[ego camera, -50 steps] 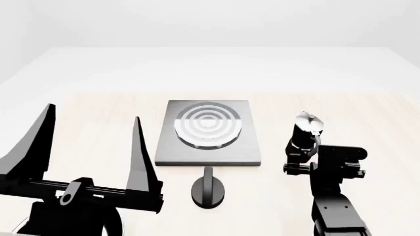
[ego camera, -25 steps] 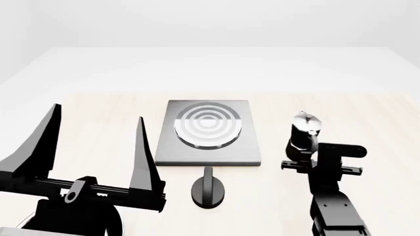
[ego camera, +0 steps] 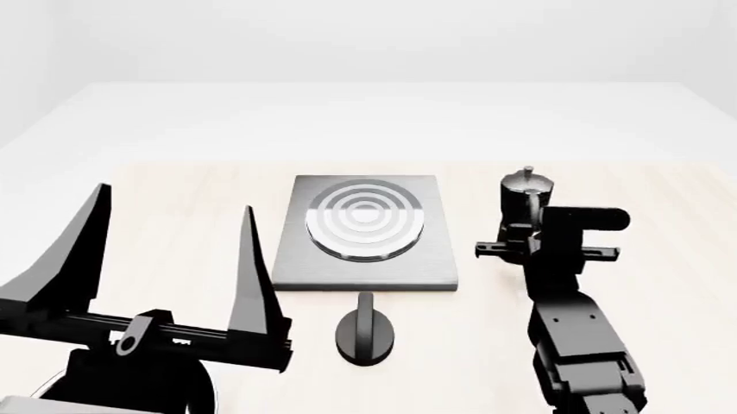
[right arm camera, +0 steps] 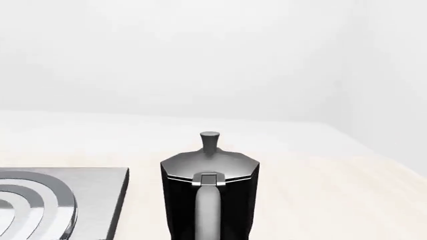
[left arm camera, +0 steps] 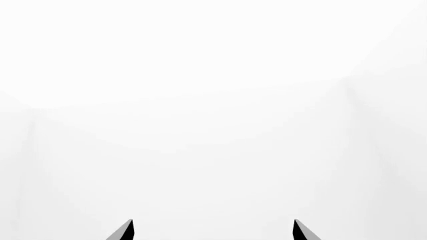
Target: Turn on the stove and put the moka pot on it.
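The moka pot [ego camera: 524, 197] stands upright at about three o'clock of the stove [ego camera: 366, 233], just off its right edge, apparently lifted clear of the tabletop [ego camera: 173, 198], though its base is hidden; the right pincer [ego camera: 520, 231] sits low against its near side, seemingly clamped on the handle, which the right wrist view shows running straight down toward the camera, though the jaws themselves are not visible, so I cannot tell their spread; the left pincer [ego camera: 173, 259] is held wide and empty at nine o'clock, likely kept free for the knob [ego camera: 366, 332], at six o'clock of the plate.
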Tool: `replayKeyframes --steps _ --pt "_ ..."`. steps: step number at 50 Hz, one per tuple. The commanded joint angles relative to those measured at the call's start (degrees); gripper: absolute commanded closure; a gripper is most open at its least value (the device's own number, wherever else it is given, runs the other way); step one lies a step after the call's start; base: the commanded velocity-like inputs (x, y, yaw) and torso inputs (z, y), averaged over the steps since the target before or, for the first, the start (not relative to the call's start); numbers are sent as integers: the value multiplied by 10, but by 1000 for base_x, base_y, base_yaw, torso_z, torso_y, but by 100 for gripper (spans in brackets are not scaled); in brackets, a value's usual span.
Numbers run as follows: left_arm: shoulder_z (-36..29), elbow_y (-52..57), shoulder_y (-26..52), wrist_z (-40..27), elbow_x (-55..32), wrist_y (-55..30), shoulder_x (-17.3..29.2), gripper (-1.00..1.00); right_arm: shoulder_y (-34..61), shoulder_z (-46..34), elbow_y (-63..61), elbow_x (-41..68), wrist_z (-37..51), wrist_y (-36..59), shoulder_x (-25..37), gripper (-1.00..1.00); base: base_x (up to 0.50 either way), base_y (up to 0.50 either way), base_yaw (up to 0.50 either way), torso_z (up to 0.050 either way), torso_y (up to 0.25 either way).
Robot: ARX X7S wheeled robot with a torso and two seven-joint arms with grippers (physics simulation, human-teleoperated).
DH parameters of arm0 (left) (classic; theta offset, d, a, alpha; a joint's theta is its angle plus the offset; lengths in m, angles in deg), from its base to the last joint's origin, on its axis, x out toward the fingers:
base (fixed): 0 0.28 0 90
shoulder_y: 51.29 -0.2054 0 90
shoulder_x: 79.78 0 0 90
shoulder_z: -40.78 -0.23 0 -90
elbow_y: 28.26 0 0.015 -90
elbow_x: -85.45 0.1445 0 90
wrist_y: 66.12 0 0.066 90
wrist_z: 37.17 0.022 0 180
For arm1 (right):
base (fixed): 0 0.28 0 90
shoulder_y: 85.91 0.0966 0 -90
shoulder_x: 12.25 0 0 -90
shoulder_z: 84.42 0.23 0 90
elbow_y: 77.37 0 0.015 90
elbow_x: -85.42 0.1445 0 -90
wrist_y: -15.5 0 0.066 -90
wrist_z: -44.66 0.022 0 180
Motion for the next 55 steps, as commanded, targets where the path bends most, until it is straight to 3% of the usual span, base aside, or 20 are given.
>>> replayKeyframes --steps 1,19,32,44,55 --pt "2 -8 -4 -3 -4 12 2 -100 83 -18 12 -33 -3 3 -23 100 0 0 0 0 0" --pt "-1 -10 -3 -5 -7 12 3 -100 169 -54 103 -50 -40 -111 -84 100 0 0 0 0 1" --pt "4 -11 -10 -8 -9 18 8 -100 327 -62 396 -62 -37 -229 -146 100 0 0 0 0 1" --pt "5 6 -11 -11 -10 2 11 -100 324 -57 398 -63 -26 -226 -152 100 0 0 0 0 2" --pt "0 9 -9 -13 -8 -7 10 -100 343 -331 374 213 0 -247 -153 100 0 0 0 0 1"
